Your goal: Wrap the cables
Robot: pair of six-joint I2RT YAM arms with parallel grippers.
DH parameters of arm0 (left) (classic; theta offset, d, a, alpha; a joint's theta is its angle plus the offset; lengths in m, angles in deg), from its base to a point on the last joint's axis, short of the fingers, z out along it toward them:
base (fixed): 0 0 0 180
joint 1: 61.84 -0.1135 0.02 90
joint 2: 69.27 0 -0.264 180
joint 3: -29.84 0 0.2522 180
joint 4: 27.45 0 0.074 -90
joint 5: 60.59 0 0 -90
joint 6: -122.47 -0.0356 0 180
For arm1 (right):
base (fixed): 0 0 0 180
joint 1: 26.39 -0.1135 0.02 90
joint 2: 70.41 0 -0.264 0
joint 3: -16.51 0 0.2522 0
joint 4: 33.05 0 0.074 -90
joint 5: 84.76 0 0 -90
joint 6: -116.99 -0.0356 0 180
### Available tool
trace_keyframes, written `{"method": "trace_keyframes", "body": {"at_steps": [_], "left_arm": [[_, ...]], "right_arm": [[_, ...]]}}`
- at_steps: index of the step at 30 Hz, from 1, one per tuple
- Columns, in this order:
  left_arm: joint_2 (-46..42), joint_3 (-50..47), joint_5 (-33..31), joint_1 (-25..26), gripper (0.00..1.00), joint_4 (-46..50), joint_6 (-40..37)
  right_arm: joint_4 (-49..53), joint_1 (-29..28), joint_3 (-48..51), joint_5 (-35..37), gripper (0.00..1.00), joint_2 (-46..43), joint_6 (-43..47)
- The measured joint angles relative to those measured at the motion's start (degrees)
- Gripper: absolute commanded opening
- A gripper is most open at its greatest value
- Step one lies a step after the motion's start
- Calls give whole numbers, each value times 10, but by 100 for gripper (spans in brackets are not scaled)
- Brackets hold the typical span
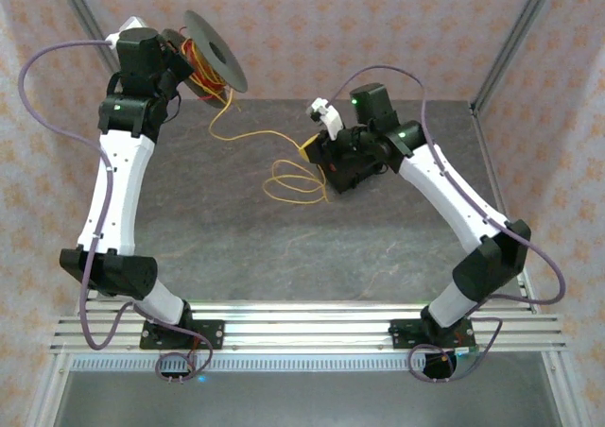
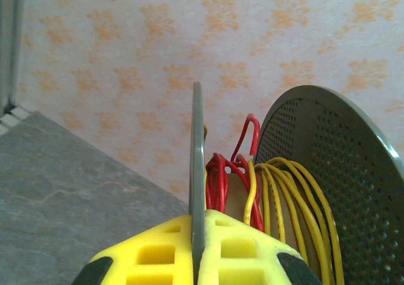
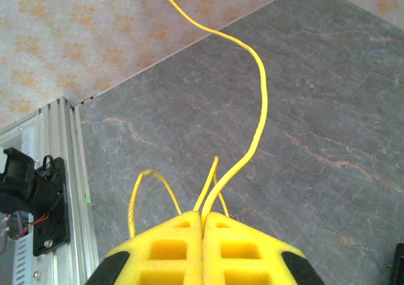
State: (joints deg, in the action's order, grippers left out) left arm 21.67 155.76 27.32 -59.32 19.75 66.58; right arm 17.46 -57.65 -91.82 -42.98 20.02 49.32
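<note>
1. Cables of thin yellow wire (image 1: 288, 179) in loose loops hanging above grey stone-look tabletop (image 1: 378, 247), mid-table, just left of right gripper (image 1: 314, 153).
2. One yellow strand (image 1: 255, 135) from right gripper across to dark grey perforated plastic reel (image 1: 216, 51) at far left, sagging between.
3. Reel raised above table, held by left gripper (image 1: 189, 60).
4. More yellow turns (image 2: 297, 197) plus thin red wire (image 2: 221, 181) wound on reel hub between the two flanges; one red end sticking up in a bent hook.
5. Left gripper (image 2: 197, 241) in wrist view: yellow foam pads (image 2: 158, 253) pressed closed on thin edge of near flange (image 2: 197, 159).
6. Right gripper (image 3: 203, 231) in wrist view: yellow foam pads (image 3: 170, 247) shut together, pinching yellow strand (image 3: 259, 108) at the seam.
7. Strand out of the seam, curving up and away over tabletop (image 3: 328, 108) toward far wall.
8. Small yellow loop (image 3: 148, 181) arching out beside left pad, short second strand close to the seam.
9. Pale wallpaper with orange floral print (image 2: 126, 45) behind reel.
10. Right arm reaching in from right side, gripper raised near table centre; left arm upright at far-left corner.
</note>
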Motion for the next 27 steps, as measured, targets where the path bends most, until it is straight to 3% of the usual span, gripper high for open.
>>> {"method": "trace_keyframes", "body": {"at_steps": [13,21,27], "left_arm": [[69,15,-47,3,0,8,-86],[79,-18,-37,36,0,28,-159],[78,-72,5,62,0,22,-222]], "right_arm": [[24,-33,-54,83,0,-81,6],[26,-34,-152,226,0,-103,3],[37,-35,-194,356,0,-82,10]]}}
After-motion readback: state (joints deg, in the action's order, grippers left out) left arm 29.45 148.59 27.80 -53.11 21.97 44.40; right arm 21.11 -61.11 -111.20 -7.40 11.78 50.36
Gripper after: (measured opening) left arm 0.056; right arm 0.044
